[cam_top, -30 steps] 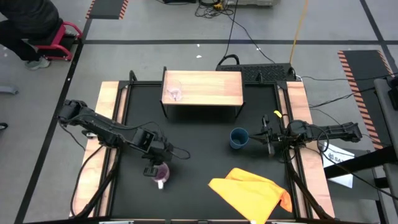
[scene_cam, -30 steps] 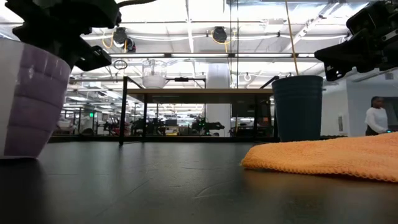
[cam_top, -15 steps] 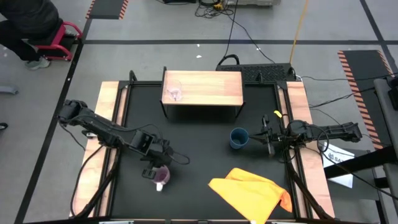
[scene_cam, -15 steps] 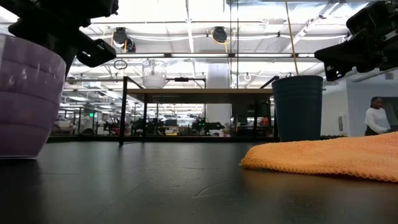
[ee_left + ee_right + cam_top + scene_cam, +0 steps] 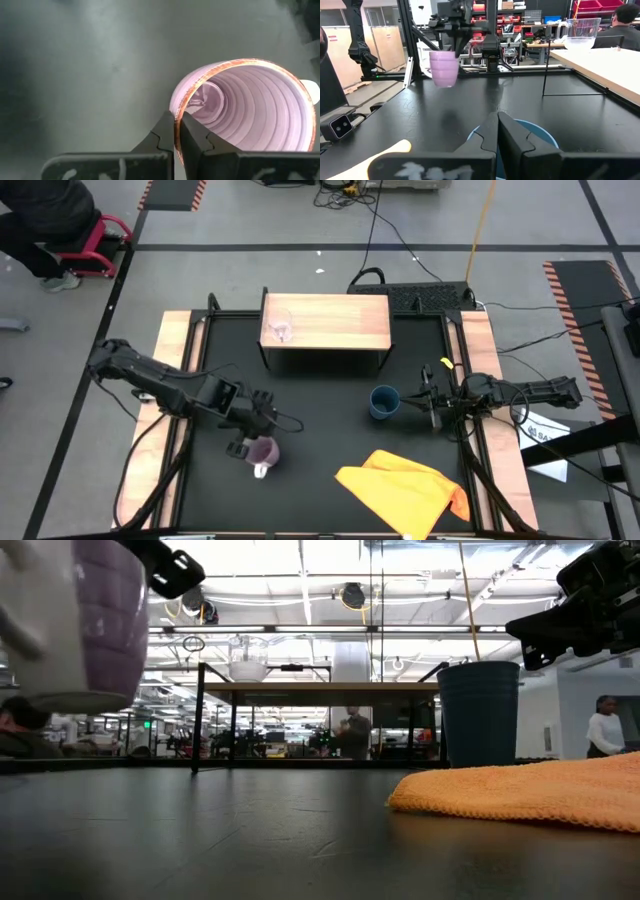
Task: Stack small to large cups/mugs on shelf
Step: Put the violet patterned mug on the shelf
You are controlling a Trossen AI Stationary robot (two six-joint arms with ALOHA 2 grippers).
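The purple mug (image 5: 262,453) was held by its rim in the closed left pincer (image 5: 250,442), lifted clear of the bench (image 5: 320,435), near the orange cloth (image 5: 405,490). The blue cup (image 5: 384,402) stood farther in, just beside the closed, empty right pincer (image 5: 422,403). The small glass (image 5: 281,330) was found on the shelf (image 5: 340,322) beyond.

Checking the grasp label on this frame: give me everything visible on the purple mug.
The light purple mug is ribbed, with horizontal rings down its inside wall and a thin brownish edge on the rim; it looks glazed or plastic, and empty. A pale handle pokes out on the side away from the left gripper, whose shut fingers pinch the rim wall, one inside and one outside. The mug hangs upright, clear of the black table, near the table's front left, with nothing else touching it.
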